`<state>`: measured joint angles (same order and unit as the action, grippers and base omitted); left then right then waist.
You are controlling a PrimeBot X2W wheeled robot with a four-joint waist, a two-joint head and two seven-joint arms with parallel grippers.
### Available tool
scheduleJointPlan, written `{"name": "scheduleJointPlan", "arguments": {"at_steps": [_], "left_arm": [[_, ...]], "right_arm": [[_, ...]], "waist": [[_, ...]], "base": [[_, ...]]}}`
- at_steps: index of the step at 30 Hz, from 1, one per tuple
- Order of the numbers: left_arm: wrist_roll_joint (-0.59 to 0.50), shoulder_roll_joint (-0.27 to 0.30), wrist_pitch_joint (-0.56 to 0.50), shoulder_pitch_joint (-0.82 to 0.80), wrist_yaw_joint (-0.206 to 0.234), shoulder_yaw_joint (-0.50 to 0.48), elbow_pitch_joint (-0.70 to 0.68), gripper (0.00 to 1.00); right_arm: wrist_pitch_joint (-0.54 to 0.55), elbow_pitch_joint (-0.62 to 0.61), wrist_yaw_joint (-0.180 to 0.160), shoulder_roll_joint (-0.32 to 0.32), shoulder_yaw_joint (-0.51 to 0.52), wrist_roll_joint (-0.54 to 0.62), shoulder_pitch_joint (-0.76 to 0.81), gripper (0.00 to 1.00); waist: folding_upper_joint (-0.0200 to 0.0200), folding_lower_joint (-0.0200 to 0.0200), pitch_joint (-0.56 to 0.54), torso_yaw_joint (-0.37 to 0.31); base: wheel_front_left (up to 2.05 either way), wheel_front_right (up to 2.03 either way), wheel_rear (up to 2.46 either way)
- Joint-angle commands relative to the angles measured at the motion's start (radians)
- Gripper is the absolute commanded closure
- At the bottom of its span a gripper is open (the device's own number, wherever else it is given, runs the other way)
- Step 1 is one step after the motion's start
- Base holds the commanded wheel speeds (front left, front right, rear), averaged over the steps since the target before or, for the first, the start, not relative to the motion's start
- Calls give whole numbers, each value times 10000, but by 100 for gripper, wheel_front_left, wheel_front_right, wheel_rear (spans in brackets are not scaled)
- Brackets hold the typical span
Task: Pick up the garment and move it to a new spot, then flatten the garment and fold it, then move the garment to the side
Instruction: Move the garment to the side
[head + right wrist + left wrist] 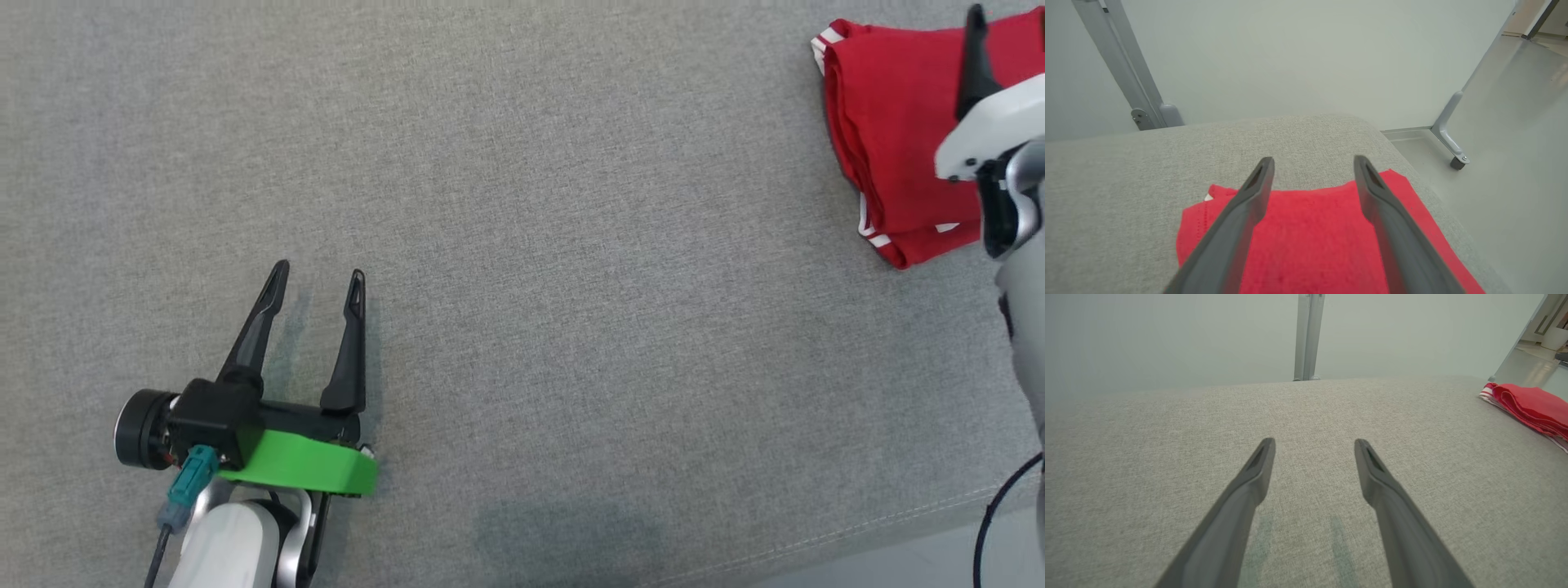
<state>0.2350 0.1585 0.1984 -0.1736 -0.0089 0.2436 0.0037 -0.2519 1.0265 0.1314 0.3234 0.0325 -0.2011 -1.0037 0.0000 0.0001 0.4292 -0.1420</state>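
The garment point(894, 131) is red with white trim and lies folded at the far right of the grey surface. It is also seen in the left wrist view as a red garment point(1533, 406) at the right edge. My right gripper point(1314, 163) hovers over the garment point(1310, 232), its fingers spread wide with nothing between them. In the head view one dark right fingertip point(973, 49) and the white wrist cover part of the cloth. My left gripper point(318, 278) hovers open at the lower left, far from the garment, and stands open and empty in the left wrist view point(1314, 445) too.
The grey fabric surface point(571, 286) spreads wide between the two arms. Its right edge drops to a pale floor point(1515, 163) with a wheeled frame foot point(1455, 161). A grey post point(1308, 335) stands behind the far edge. A black cable point(1000, 506) hangs at the lower right.
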Motion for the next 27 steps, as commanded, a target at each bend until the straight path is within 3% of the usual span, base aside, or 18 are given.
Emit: {"name": "scheduleJointPlan", "arguments": {"at_steps": [1, 13, 18, 27], "left_arm": [[59, -22, 102, -15, 44, -84, 113, 0], [923, -379, 599, 674, 219, -918, 1125, 0], [1064, -543, 669, 1159, 261, -1192, 1526, 0], [1043, -796, 669, 2086, 142, -1503, 1742, 0]], "right_arm": [[-72, -184, -14, -108, -275, -87, 92, 0], [-95, -1937, -14, -1111, -2491, -1045, 1877, 0], [-132, -2777, -14, -1472, -2238, -1459, 3434, 0], [-140, -4978, -14, -2406, -1060, -611, 6654, 0]], "waist": [[0, -1, -460, 61], [0, -1, -2553, 865], [0, -1, -3308, 1341], [0, -1, -4179, 1880]], "base": [[0, 0, 0], [0, 0, 0], [0, 0, 0], [0, 0, 0]]}}
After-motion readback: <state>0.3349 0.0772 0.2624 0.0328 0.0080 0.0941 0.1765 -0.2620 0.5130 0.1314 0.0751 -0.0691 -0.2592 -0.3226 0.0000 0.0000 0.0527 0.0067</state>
